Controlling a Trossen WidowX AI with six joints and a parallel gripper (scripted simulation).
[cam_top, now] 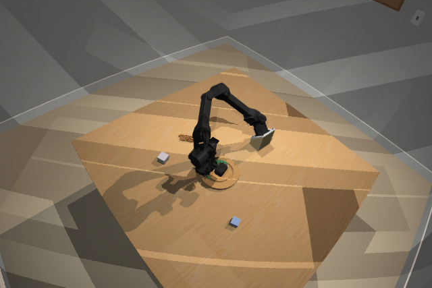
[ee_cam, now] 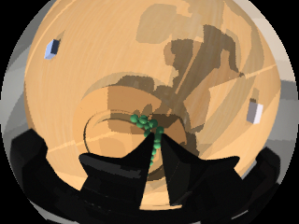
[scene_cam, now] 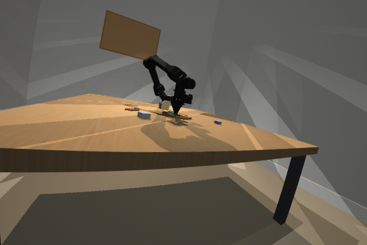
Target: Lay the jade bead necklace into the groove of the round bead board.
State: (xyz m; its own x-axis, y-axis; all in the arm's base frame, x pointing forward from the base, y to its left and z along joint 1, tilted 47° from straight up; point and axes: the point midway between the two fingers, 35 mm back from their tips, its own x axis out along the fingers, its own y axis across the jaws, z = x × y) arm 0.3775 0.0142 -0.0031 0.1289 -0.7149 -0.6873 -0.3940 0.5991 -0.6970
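Note:
The round wooden bead board [cam_top: 228, 181] [scene_cam: 184, 116] [ee_cam: 100, 126] lies flat near the middle of the table, with a dark ring groove. My gripper [cam_top: 211, 173] [scene_cam: 177, 112] [ee_cam: 157, 136] reaches straight down over the board's left part. It is shut on the jade bead necklace [ee_cam: 149, 126], whose green beads run up between my fingertips and bunch over the board just ahead of them. A few green beads show beside the arm in the top view [cam_top: 221, 162] and at the fingertips in the exterior view [scene_cam: 171, 112]. The rest of the necklace is hidden by the arm.
A pale grey block [cam_top: 163, 156] [scene_cam: 144, 114] [ee_cam: 254, 112] lies left of the board. A blue block [cam_top: 235, 221] [scene_cam: 217, 121] [ee_cam: 52, 49] lies nearer the front. A brown bead string [cam_top: 185, 137] [scene_cam: 132, 108] lies behind the arm. The arm's base [cam_top: 262, 138] stands at the right.

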